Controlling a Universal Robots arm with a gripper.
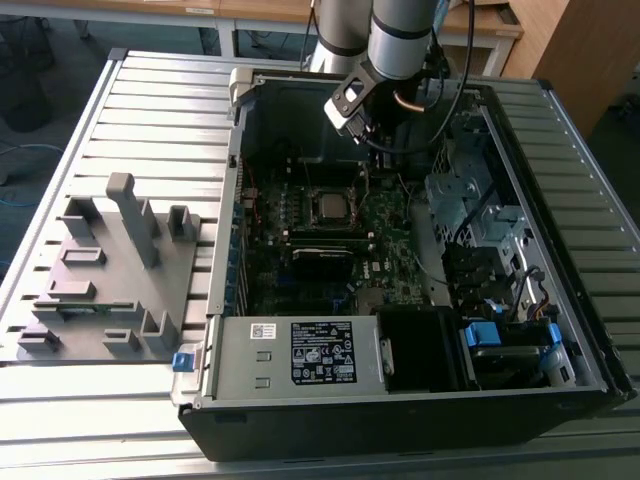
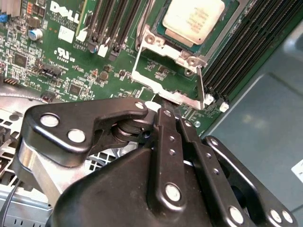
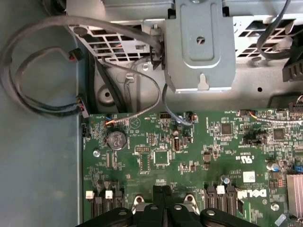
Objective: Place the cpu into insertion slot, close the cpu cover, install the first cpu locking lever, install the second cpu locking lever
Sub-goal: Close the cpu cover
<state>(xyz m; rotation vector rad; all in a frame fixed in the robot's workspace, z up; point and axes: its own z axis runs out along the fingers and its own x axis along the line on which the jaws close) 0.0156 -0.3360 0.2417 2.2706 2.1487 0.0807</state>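
Tool (image 2: 165, 112) with fingers pressed together, low over the green motherboard (image 2: 71, 61), just beside the silvery cpu cover (image 2: 182, 53) framing the cpu (image 2: 194, 19).

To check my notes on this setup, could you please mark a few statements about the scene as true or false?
1. The cpu lies flat on the green motherboard. True.
2. The gripper hangs over the grey fixture. False: it is over the motherboard, within the computer case.
3. The grey fixture sits on the slatted table, at the exterior view's left of the computer case. True.
4. The computer case is closed up. False: its side is open and the motherboard shows.
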